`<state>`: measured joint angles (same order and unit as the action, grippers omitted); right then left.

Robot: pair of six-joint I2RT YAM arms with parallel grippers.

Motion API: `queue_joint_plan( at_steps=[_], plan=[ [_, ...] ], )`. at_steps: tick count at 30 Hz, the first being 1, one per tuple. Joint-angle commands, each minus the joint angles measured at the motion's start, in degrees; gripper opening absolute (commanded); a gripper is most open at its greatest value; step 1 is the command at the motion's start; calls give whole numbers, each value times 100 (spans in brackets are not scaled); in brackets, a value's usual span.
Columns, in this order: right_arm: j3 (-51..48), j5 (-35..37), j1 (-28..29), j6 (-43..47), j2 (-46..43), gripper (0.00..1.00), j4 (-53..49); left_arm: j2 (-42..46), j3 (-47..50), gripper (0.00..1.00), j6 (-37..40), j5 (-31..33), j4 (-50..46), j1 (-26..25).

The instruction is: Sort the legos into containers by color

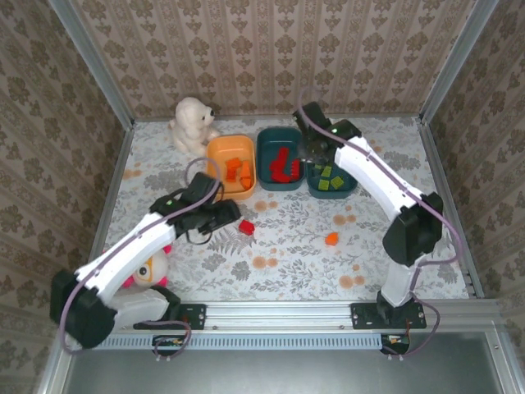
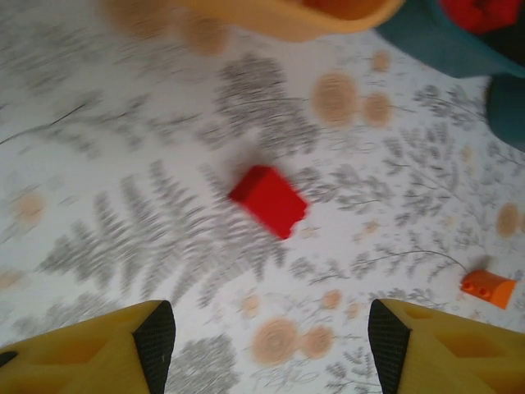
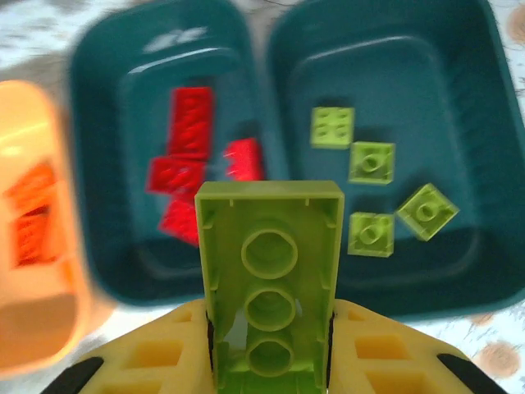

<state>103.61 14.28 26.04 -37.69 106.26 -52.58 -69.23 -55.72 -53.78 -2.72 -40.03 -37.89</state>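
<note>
Bright even light; wrist views motion-blurred, soft shadows

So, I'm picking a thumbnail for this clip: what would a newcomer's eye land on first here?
The long light green brick clamped in the right gripper, hanging over the edge between the middle teal tub and the right teal tub. Then the lone red brick on the floral tabletop just ahead of the open left gripper, and the white plush toy at the back left beside the orange tub.
</note>
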Motion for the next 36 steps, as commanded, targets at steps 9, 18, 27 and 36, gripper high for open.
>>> queue_joint_plan(
  at_steps=[9,18,27,36],
  plan=[
    [2066,-232,-1323,833,2560,18,-804,-2590,-2346,66,1694,-463,495,-876],
    [3160,-224,-1500,923,3679,21,-1230,-3620,-3314,66,2088,-688,292,-1087],
    [3278,-368,-1550,910,3741,47,-1293,-4371,-4165,66,2448,-945,-82,-1392],
    [2765,-223,-1580,831,1833,66,-979,-4681,-4404,67,3066,-1055,-252,-1795]
  ],
)
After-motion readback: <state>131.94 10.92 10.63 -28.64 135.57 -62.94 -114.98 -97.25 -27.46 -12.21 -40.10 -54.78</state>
